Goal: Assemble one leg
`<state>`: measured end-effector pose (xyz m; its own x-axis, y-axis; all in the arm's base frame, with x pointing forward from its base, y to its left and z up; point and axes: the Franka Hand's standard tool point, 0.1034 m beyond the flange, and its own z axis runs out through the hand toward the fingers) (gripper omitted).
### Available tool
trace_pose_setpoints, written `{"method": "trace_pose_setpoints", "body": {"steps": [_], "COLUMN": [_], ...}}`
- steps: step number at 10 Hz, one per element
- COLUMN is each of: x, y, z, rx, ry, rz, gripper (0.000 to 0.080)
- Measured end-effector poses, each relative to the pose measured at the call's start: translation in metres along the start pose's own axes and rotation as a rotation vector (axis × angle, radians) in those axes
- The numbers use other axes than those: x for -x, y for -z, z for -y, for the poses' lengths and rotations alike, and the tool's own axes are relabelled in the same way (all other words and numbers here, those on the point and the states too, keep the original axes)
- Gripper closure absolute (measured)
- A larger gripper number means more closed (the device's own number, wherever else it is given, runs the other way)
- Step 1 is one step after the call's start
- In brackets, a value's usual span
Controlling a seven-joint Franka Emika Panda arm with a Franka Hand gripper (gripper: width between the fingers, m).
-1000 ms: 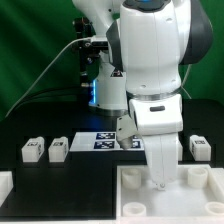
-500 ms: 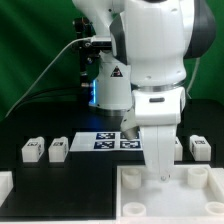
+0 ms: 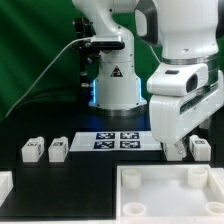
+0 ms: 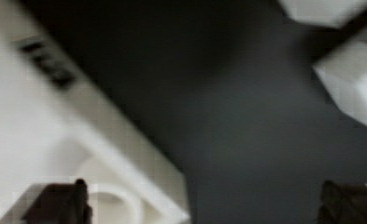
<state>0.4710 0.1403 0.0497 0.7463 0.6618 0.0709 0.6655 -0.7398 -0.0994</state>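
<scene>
Two white legs with tags lie on the black table at the exterior view's left. Another leg lies at the right, and one more lies beside it, partly hidden behind my hand. My gripper hangs low just by these right legs. In the wrist view the gripper is open and empty, with dark table between the fingertips. Blurred white blocks show ahead, apart from the fingers.
The large white tray-like panel with corner bosses lies at the front; its edge and a boss show in the wrist view. The marker board lies at the table's middle. The arm's base stands behind it.
The arm has swung from above the panel toward the exterior view's right and back, bringing the gripper next to the right pair of legs. No part has moved.
</scene>
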Motion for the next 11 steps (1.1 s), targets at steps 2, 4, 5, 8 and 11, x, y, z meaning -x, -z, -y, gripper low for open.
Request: {"method": "trace_pose_setpoints", "body": {"steps": [2, 4, 5, 8, 11], "x": [-0.001, -0.001, 0.006, 0.011, 0.014], "y": [-0.004, -0.008, -0.017, -0.007, -0.009], "z": [-0.001, 0.005, 0.017, 0.037, 0.039], "rx": [-0.011, -0.027, -0.039, -0.037, -0.058], "ry": [-0.15, -0.43, -0.58, -0.82, -0.814], "rz": [-0.015, -0.025, -0.016, 0.002, 0.072], "gripper": [0.015, 0.015, 0.015, 0.015, 0.015]}}
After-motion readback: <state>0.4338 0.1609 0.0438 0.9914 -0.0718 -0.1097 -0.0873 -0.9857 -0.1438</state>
